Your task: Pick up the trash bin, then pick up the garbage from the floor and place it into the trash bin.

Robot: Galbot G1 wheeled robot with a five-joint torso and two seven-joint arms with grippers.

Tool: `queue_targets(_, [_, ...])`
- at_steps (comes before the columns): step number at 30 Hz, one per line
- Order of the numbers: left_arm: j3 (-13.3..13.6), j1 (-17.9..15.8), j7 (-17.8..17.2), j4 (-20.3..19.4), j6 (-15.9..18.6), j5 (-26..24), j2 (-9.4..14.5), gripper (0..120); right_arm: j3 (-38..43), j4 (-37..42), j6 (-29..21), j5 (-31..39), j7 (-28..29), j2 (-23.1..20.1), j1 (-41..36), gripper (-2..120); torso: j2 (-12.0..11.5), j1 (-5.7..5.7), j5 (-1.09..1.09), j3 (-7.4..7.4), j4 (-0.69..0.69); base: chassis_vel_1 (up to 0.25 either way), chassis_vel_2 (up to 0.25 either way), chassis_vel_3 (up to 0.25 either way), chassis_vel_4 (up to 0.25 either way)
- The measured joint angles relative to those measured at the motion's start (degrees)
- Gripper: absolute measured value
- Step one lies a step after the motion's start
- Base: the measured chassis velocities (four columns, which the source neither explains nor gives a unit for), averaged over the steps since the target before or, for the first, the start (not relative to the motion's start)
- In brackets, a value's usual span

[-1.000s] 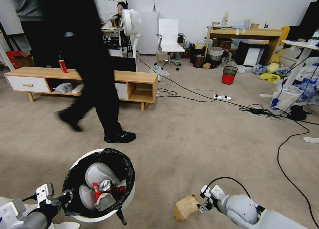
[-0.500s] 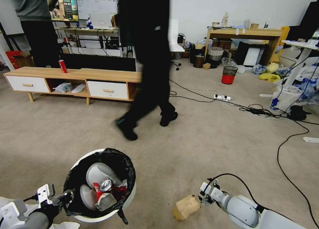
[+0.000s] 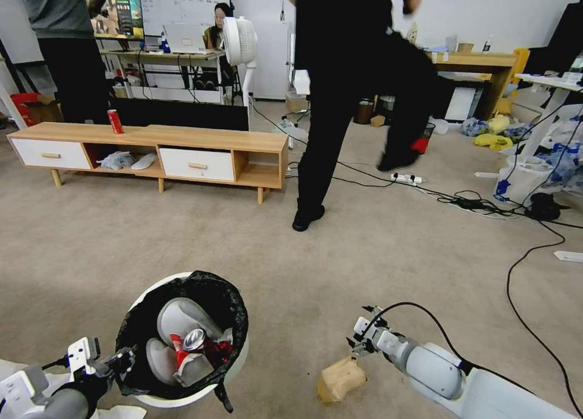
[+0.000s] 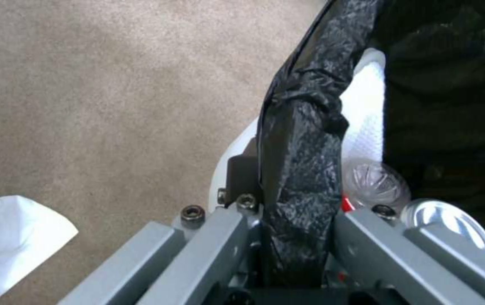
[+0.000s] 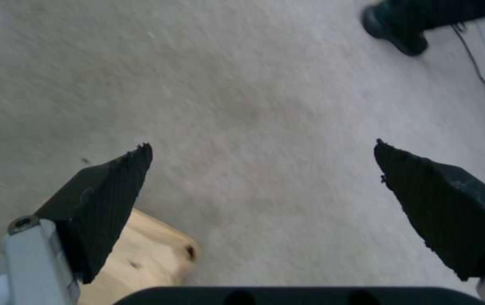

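Right gripper [image 3: 362,336], fingers spread, has lifted off the crumpled paper bag [image 3: 340,379] on the carpet: light, soft, grasp its upper fold; left gripper [image 4: 296,220] clamps the trash bin [image 3: 146,297] rim.

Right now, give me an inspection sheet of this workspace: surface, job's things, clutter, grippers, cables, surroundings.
Surface: beige carpet, bare between items.
Job's things: trash bin, black-lined, holding a crushed can and wrappers; brown paper bag lying on the floor.
Clutter: white tissue on the carpet by the bin.
Grippers: left gripper shut on the bin's rim; right gripper open, above the bag.
Cables: black cords and a power strip across the floor, right side.
Surroundings: low wooden cabinet with an upright red can; a person walking past.
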Motion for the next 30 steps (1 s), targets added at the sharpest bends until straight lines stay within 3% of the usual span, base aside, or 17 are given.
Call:
queue_targets(7, [0.07,-0.05,0.0,0.26,0.0,0.04,0.35,1,-0.56,0.08,3.29,3.47,-1.58,0.49,-0.49,100,0.0,0.0,0.0,0.0,-0.01,0.0,0.0,0.0,0.0])
queue_targets(25, [0.11,-0.5,-0.13,1.3,0.0,-0.11,1.06,1,2.17,1.84,-3.89,17.98,8.1,-1.91,-4.79,100,0.0,0.0,-0.01,0.0,0.0,0.0,0.0,0.0,0.0])
queue_targets(30, [-0.04,-0.23,-0.15,1.25,0.0,-0.21,1.17,1,2.48,3.86,-5.86,26.76,13.92,-1.56,-6.26,100,0.0,0.0,-0.01,0.0,-0.01,0.0,0.0,0.0,0.0])
